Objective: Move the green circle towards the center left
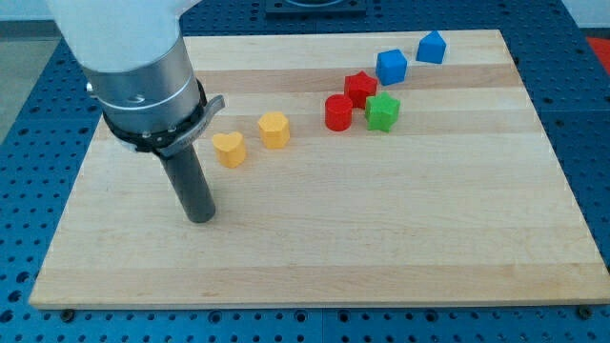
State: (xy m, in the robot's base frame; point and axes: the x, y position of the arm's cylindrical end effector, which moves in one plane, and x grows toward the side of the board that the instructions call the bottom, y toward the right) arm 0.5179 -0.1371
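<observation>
Our arm (119, 29): a broad white housing, smooth and glossy, entering from the view's top left. Below it, a brushed silver-grey metal cylinder (143, 81), ringed at its base by a black clamp collar (162, 129) with a small grey metal tab on one side. From the collar, a straight dark grey rod (188, 181), ending in our tip (201, 217), blunt and round.

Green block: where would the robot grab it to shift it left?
There is no grabbing: my tip only pushes. I would probably press the green block on its side facing the view's right, slightly from the top, so it slides past the red block close on its left. My tip stands far to its left.
</observation>
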